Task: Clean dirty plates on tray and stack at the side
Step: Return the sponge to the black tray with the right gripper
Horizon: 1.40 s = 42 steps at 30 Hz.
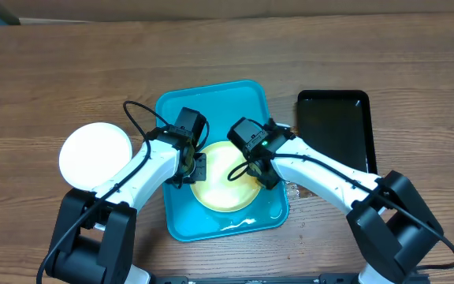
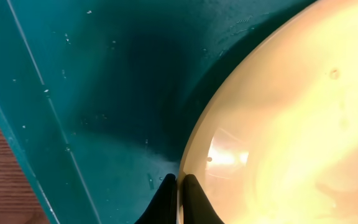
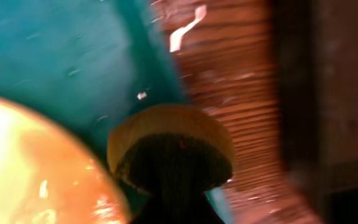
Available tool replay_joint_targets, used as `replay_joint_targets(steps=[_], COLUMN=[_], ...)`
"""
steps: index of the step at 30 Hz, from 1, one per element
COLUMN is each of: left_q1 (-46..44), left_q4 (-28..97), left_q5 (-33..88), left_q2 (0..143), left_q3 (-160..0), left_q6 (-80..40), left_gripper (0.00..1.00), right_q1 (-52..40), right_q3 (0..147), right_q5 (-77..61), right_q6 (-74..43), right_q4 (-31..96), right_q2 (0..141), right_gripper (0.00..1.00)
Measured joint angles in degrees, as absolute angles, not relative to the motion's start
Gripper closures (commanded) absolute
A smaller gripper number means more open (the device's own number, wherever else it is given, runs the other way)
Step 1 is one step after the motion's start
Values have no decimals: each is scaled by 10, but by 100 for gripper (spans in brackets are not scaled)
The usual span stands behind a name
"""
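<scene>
On the turquoise tray [image 1: 176,110], at the middle of the wooden surface [image 1: 53,71], lies a pale lime-green plate [image 1: 225,180]. At its left rim the left end effector [image 2: 179,182] is pinched narrow on the plate's edge. The right end effector [image 1: 263,173] is over the plate's right side, clamped on a yellow sponge [image 3: 173,155] with a dark scouring face. A white plate [image 1: 95,154] rests on the surface left of the tray, and a black tray [image 1: 333,126] sits to the right.
</scene>
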State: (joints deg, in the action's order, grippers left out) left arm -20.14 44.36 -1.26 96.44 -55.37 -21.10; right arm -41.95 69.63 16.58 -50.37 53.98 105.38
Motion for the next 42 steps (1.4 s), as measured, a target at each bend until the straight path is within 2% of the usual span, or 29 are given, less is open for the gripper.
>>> replay_joint_targets(steps=[10,14,20,27,30,31,37,42], left_q1=[-202,-202,-202,-208,-225,-232,-285,-316], left_q4=[444,449,481,520,536,542,553,533], left_q5=[-21,-24,-29,-36,-44,-48,-76,-87], left_q2=[964,964,961,933,929,929,929,929], left_q3=[-554,-555,-568,-631,-678,-694,-784,-846], left_q6=[-208,-206,-200,-179,-164,-160,-144,-143], left_gripper=[96,96,96,96,96,96,96,96], right_q1=[-375,-301,-136,-9,3,4,20,98], right_q3=[702,707,709,627,591,587,585,585], right_q5=[190,157,55,-101,-128,-134,-157,-188], right_q6=[-457,-405,-309,-232,-224,-222,-230,-248], right_q4=[539,535,520,445,434,434,431,455], right_q2=[997,940,925,954,962,963,959,918], right_gripper=[96,96,96,78,55,52,40,39])
